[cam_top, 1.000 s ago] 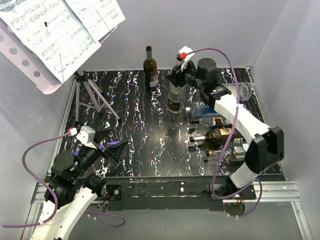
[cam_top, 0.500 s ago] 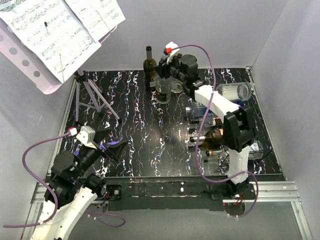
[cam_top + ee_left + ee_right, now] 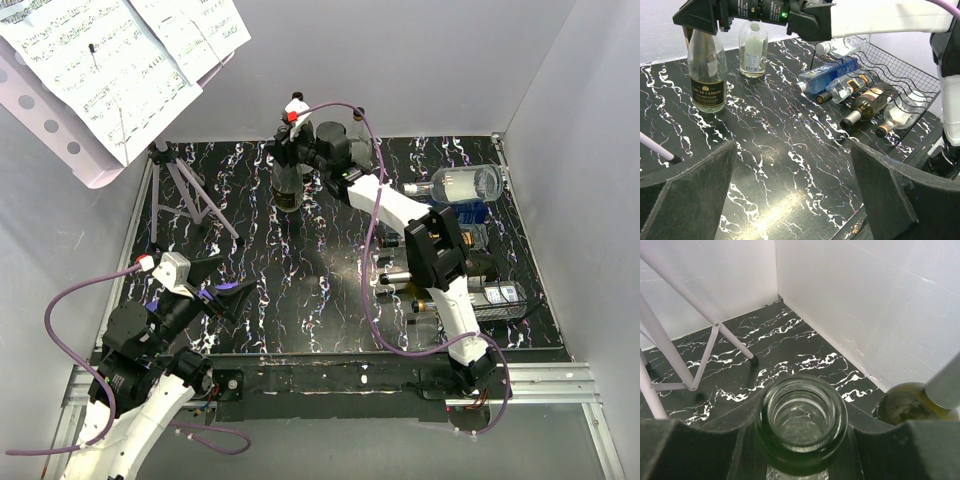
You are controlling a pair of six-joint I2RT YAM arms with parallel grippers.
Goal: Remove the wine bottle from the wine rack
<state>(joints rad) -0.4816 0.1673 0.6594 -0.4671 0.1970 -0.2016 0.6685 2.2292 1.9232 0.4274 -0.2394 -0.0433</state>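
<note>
My right gripper (image 3: 289, 152) is shut on the neck of a clear-green champagne bottle (image 3: 287, 188), upright at the back of the table, left of centre. In the right wrist view its open mouth (image 3: 801, 424) sits between my fingers. The left wrist view shows the bottle (image 3: 707, 75) with its black label; its base is on or just above the table, I cannot tell which. The black wire wine rack (image 3: 920, 75) stands at the right (image 3: 497, 264) with several bottles lying in it. My left gripper (image 3: 225, 295) is open and empty at the near left (image 3: 790, 195).
A second bottle (image 3: 752, 49) stands just behind the held one, close beside it in the right wrist view (image 3: 910, 402). The purple music stand (image 3: 190, 195) with sheet music stands at the back left; its legs (image 3: 690, 340) are near the held bottle. White walls close the back.
My right arm has swung left from the back centre to the back left of centre, carrying the champagne bottle past the standing bottle. The left arm has not moved.
</note>
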